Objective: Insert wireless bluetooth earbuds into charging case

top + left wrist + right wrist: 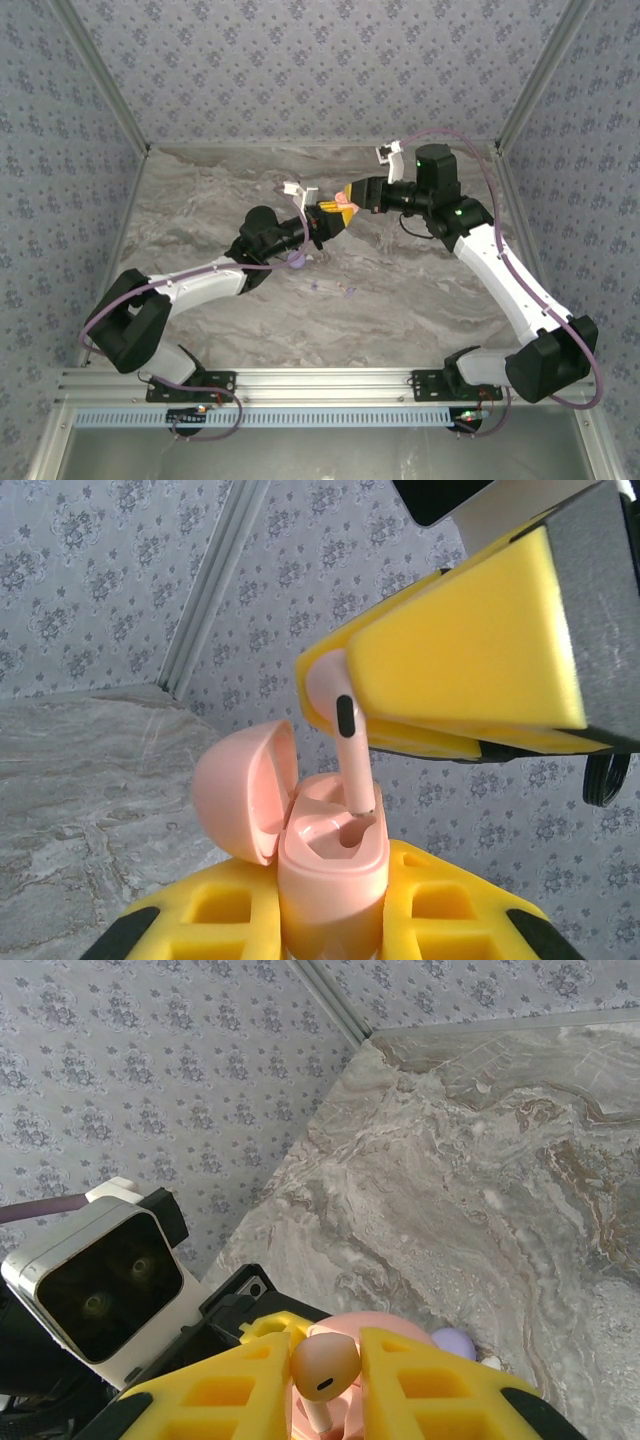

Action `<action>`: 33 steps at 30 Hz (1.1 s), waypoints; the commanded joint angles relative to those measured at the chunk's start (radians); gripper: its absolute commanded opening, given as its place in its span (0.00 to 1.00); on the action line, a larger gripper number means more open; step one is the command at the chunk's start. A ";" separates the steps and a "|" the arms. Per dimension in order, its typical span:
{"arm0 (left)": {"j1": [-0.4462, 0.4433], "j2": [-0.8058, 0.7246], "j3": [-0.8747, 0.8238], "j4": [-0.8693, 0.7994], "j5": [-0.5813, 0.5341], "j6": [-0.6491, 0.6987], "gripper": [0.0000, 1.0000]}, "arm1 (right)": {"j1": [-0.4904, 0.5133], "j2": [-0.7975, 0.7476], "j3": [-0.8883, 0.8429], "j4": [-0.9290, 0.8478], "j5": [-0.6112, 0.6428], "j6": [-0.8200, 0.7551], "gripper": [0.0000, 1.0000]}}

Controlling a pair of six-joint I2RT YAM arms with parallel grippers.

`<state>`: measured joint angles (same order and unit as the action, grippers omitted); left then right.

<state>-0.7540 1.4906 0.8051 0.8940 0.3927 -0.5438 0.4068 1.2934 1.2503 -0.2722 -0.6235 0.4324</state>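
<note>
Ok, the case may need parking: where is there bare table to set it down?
Bare: the far strip of the table along the back wall, and the near stretch along the front rail. Crowded: mid-table, where left gripper and right gripper meet, purple disc and tiny pale bits nearby.

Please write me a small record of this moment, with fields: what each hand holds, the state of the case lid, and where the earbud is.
Left hand: shut on the pink rounded plastic charging case
Right hand: shut on the pink stemmed plastic earbud
Case lid: open, swung back to one side
Earbud position: stem pointing down, tip at the mouth of a case slot, head above the case
Seated in case: not yet
</note>
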 commanded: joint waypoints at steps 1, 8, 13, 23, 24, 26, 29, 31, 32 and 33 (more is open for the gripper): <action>-0.007 -0.036 0.032 0.052 0.002 -0.002 0.14 | 0.009 -0.024 0.011 -0.027 0.011 -0.020 0.25; -0.007 -0.043 0.032 0.048 -0.003 -0.002 0.14 | 0.015 -0.023 0.011 -0.035 0.004 -0.026 0.25; -0.007 -0.048 0.031 0.040 -0.015 0.001 0.14 | 0.020 -0.025 0.016 -0.057 -0.002 -0.044 0.25; -0.007 -0.057 0.035 0.019 -0.008 0.019 0.14 | 0.031 -0.026 0.027 -0.104 -0.004 -0.073 0.30; -0.007 -0.057 0.034 0.018 -0.008 0.021 0.14 | 0.032 -0.026 0.031 -0.108 -0.002 -0.076 0.31; -0.007 -0.057 0.036 0.013 -0.006 0.024 0.15 | 0.033 -0.026 0.036 -0.113 0.001 -0.079 0.35; -0.008 -0.058 0.037 0.001 -0.005 0.032 0.15 | 0.034 -0.026 0.048 -0.120 0.004 -0.084 0.39; -0.007 -0.059 0.036 -0.011 -0.005 0.040 0.15 | 0.035 -0.026 0.057 -0.130 0.007 -0.090 0.41; -0.007 -0.060 0.038 -0.022 -0.005 0.047 0.14 | 0.035 -0.026 0.061 -0.137 0.009 -0.095 0.42; -0.007 -0.062 0.041 -0.039 -0.003 0.055 0.15 | 0.036 -0.026 0.068 -0.147 0.015 -0.100 0.45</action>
<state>-0.7559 1.4681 0.8051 0.8570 0.3927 -0.5228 0.4328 1.2854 1.2739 -0.3660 -0.6163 0.3595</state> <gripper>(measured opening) 0.192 0.433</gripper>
